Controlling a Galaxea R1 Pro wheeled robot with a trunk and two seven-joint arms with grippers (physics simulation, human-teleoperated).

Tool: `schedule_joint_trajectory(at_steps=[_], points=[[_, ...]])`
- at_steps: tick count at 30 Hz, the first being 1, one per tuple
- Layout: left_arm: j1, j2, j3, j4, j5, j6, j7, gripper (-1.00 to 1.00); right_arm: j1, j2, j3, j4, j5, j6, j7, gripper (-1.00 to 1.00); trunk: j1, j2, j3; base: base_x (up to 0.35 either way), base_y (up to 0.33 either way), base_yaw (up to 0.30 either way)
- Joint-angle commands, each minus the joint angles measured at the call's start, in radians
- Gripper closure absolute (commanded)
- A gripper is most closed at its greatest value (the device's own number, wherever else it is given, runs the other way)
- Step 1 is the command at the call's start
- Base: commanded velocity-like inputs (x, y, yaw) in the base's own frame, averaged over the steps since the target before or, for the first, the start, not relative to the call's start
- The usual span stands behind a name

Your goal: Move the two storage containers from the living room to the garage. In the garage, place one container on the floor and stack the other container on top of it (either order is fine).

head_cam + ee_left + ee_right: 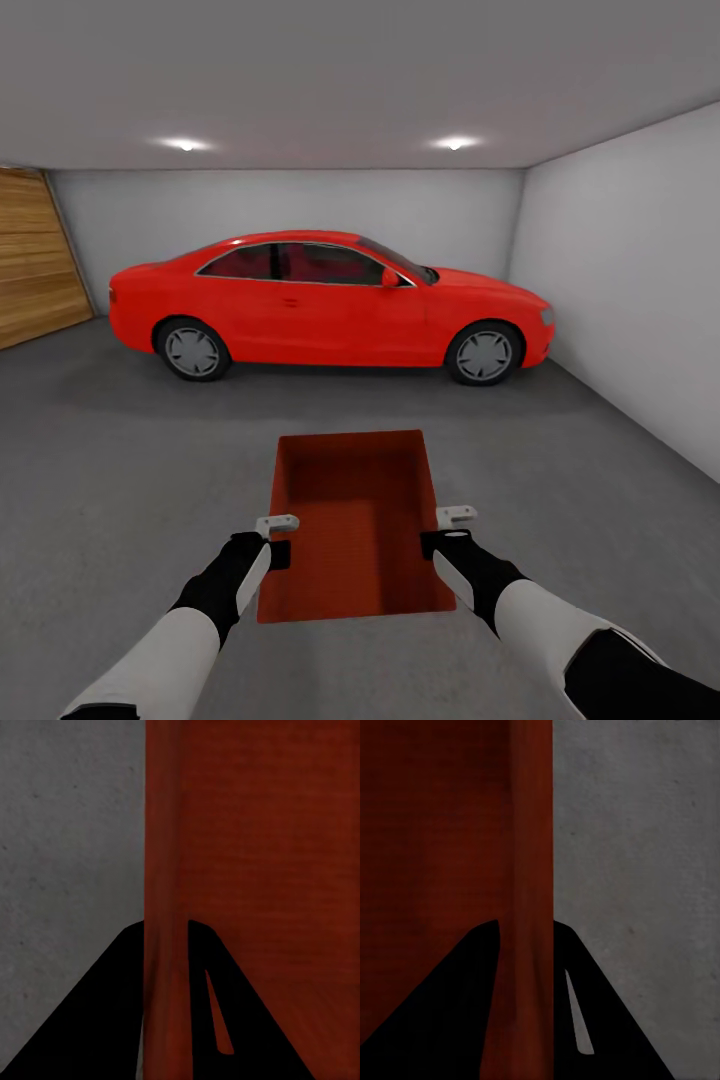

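1. I am in the garage [300,200], facing the side of a red car [330,300] parked across the far end, with a wooden door [35,255] at the far left and a white wall [640,270] on my right.
2. One red-orange storage container [352,520], open top up, is in front of me above the grey concrete floor [120,480], between my two arms and well short of the car. I cannot tell whether its bottom rests on the floor.
3. My left gripper [278,540] is at the container's left long wall; in the left wrist view, the jaws of this gripper [166,937] are closed narrowly over that wall [161,855], one finger inside, one outside.
4. My right gripper [440,535] grips the right long wall the same way; the right wrist view shows its jaws [526,937] pinching the wall [532,832], floor [637,855] beside it.
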Motion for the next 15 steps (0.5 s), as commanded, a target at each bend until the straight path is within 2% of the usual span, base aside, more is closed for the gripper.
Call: schedule_joint_trajectory(at_steps=[1, 11, 15], points=[[0.000, 0.000, 0.009, 0.000, -0.024, 0.010, 0.011, 1.00, -0.002, -0.009, -0.023, -0.004, 0.032, 0.000, -0.035, 1.00, 0.001, -0.002, -0.002, 0.322, 0.000, 0.000], [0.000, 0.000, 0.009, -0.004, -0.024, 0.009, 0.011, 1.00, -0.002, -0.009, -0.023, -0.004, 0.032, 0.000, -0.035, 1.00, 0.001, -0.002, -0.002, 0.322, 0.000, 0.000], [0.000, 0.000, 0.008, -0.008, -0.024, 0.009, 0.011, 1.00, -0.002, -0.009, -0.023, -0.003, 0.032, 0.000, -0.035, 1.00, 0.001, -0.002, -0.002, 0.094, 0.000, 0.000]])
